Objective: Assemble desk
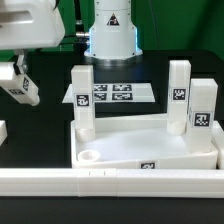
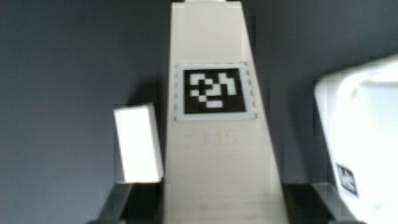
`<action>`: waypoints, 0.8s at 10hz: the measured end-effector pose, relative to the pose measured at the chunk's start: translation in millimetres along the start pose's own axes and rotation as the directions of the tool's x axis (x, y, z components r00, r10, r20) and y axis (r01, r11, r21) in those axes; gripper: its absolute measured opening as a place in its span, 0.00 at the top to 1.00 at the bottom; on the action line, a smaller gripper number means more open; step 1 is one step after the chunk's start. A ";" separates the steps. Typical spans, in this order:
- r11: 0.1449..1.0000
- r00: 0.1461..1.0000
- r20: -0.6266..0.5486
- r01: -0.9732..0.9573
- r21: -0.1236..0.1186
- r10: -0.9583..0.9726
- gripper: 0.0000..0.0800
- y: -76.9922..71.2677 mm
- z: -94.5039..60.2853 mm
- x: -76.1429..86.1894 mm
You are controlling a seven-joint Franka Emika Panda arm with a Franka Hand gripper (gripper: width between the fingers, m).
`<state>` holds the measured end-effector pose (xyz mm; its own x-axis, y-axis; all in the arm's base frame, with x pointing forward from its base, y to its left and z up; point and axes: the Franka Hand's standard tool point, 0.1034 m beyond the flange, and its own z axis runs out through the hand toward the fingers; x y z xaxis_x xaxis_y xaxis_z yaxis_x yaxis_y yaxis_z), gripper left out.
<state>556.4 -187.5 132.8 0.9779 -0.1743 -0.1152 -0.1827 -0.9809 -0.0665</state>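
"Fingers [image 1: 22,82] first: how did they stand?"

"Narrowed, and closed on a white square-section leg [image 2: 217,120]. In the wrist view the leg ran straight out from between them, with its black-and-white tag facing the camera. In the exterior view it hung tilted in their grip, above the dark tabletop [image 1: 45,130]."

"And where was the desk top [image 1: 150,148]?"

"Well apart from the fingers, toward the exterior view's right. It lay flat on the tabletop with its raised rim up. Three legs already stood upright in it. One [image 1: 82,95] was at the corner nearest the fingers, and the other two [image 1: 178,92] [image 1: 202,108] stood close together at the far side."

"Was anything between the fingers and the desk top?"

"Only bare tabletop. The marker board [image 1: 115,94] lay flat beyond the desk top, farther from the fingers than the nearest standing leg. A long white rail [image 1: 110,182] ran along the front edge, below both."

"What was the pale blur beside the held leg in the wrist view?"

"It was too blurred to tell."
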 end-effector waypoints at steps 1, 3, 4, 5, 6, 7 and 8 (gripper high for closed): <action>1.000 0.996 -0.086 -0.001 -0.008 0.001 0.64 -1.2 -6.5 6.2; 0.999 0.977 -0.213 -0.016 -0.040 0.007 0.64 7.6 -2.3 4.5; 0.998 0.964 -0.265 -0.021 -0.061 0.004 0.64 11.5 -2.9 6.6; 0.996 0.942 -0.337 -0.032 -0.085 0.001 0.64 14.1 -3.8 9.8; 0.995 0.924 -0.382 -0.030 -0.099 -0.011 0.64 5.1 -5.5 15.4; 0.994 0.905 -0.424 -0.023 -0.111 -0.026 0.64 -2.9 -11.7 23.6; 0.991 0.878 -0.476 -0.031 -0.131 -0.036 0.64 -4.6 -20.2 30.2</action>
<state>588.8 -190.0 149.7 0.9139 -0.1592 0.3733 -0.1978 -0.9779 0.0671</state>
